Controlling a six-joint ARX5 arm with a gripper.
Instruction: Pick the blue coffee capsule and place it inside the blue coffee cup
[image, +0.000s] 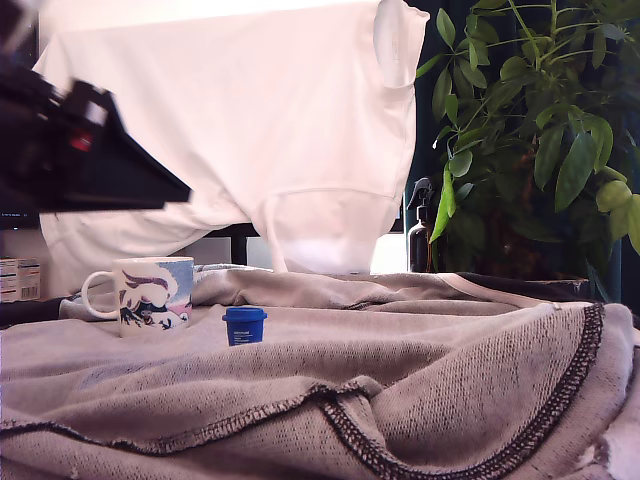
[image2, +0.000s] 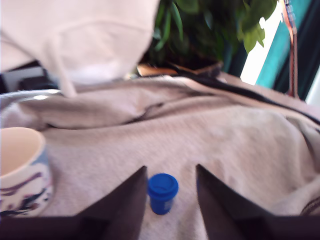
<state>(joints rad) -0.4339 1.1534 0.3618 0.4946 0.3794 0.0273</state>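
In the exterior view the gripper (image: 150, 185) hangs dark and blurred at the upper left of the frame, above the blue coffee cup (image: 150, 293); its fingers cannot be told apart here. The blue coffee capsule (image: 244, 326) stands upright on the rumpled grey sweatshirt (image: 420, 390), just to the cup's right as this view shows it, not touching it. A white T-shirt (image: 250, 120) hangs behind, with a dark spray bottle (image: 421, 228) and a leafy plant (image: 540, 130) at the right.

The wrist view shows the two dark fingers (image2: 125, 205) spread apart, the capsule (image2: 162, 192) between them and untouched. The cup's pale, empty inside (image2: 17, 150) shows at the frame's left edge.
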